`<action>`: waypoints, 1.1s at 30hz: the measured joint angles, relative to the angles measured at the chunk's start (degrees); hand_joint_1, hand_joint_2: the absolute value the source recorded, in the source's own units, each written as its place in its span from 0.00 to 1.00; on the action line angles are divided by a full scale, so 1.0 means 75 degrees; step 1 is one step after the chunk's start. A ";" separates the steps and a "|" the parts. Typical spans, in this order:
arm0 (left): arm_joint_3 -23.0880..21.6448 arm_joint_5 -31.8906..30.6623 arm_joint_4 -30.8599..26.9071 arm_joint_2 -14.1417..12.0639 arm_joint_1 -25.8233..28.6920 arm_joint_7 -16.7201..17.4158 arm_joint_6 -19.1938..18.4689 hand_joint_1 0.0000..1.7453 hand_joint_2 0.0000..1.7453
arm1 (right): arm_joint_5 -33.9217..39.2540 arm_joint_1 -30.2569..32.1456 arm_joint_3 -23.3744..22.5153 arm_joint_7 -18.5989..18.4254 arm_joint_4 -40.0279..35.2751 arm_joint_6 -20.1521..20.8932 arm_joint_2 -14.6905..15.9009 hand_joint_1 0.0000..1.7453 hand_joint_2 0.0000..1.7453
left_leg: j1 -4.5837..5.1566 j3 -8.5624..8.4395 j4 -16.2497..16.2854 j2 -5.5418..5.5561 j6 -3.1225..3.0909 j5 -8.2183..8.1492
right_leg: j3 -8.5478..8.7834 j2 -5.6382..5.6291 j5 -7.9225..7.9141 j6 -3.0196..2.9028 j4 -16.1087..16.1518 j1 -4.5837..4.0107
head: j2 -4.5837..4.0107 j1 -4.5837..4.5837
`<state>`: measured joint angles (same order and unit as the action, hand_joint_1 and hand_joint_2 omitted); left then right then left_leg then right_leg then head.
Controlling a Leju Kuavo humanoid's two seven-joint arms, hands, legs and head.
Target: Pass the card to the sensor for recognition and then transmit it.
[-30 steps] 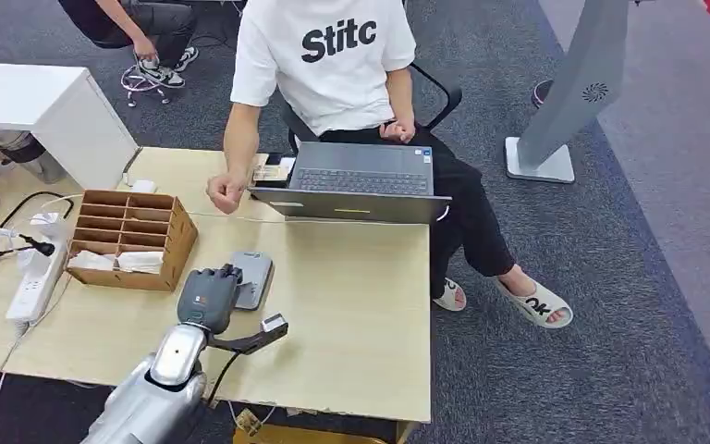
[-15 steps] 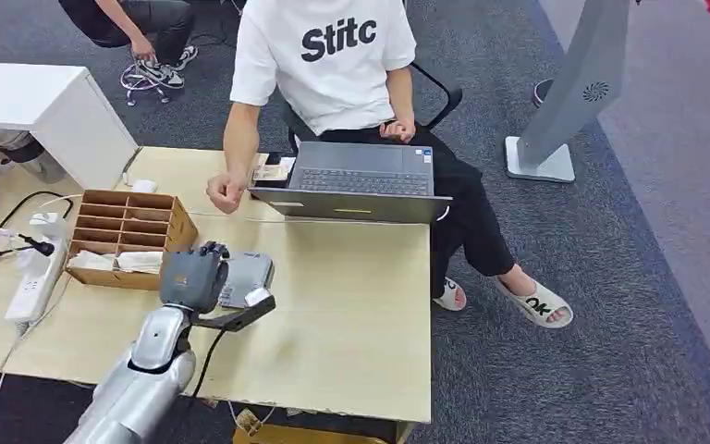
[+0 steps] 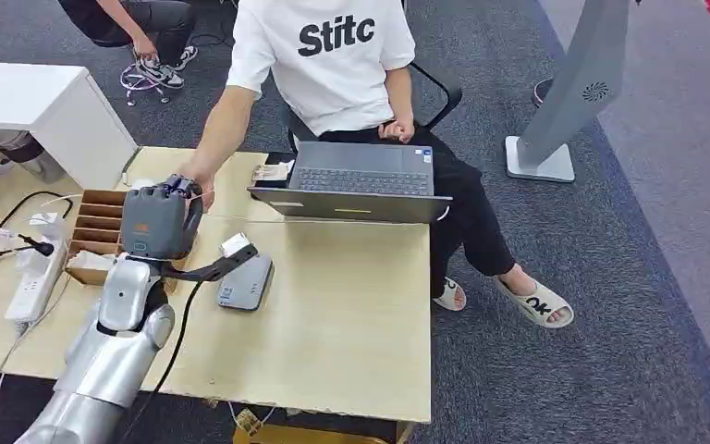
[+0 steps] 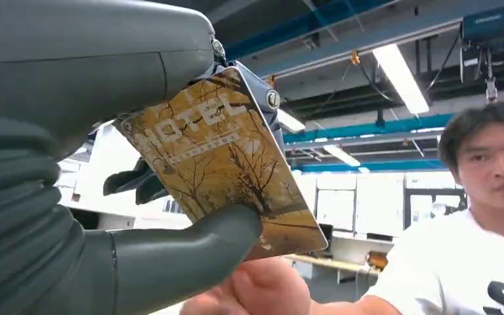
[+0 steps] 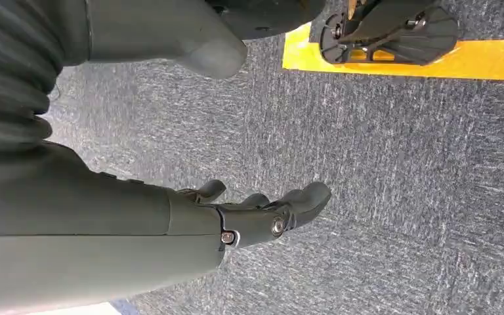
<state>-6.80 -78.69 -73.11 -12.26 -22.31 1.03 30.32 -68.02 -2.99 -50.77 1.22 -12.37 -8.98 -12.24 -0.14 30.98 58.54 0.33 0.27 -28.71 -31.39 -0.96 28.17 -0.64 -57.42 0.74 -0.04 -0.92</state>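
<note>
Gold-brown card pinched by left hand, raised off sensor toward person's hand for handover | person's fingers touching card | right hand hanging, holding nothing, fingers loosely apart

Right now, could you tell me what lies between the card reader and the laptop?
In the head view, only bare tabletop separates the card reader from the laptop.

Your robot's left hand has lifted off the grey card sensor and swung toward the far side of the table, above the cardboard organizer. It grips the hotel card (thumb pressed on its face). The seated person's hand has reached out to meet it, fingers at the card's edge.
</note>
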 joint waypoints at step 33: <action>-0.0207 -0.0195 -0.1679 -0.0458 0.1226 0.0580 -0.2160 0.00 1.00 | 0.0268 0.0011 -0.0332 -0.0128 0.0000 0.0006 0.0000 0.00 1.00 | -0.0001 0.0010 0.0000 -0.0009 0.0001 -0.0003 | -0.0015 -0.0009 0.0001 0.0000 0.0000 0.0000 | 0.0000 0.0000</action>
<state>-8.35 -80.15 -85.71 -15.70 -13.11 5.38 14.11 -66.01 -2.91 -53.27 0.26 -12.37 -8.94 -12.24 -0.15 31.05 58.54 0.26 0.28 -28.73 -31.50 -1.03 28.18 -0.65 -57.42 0.74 -0.04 -0.92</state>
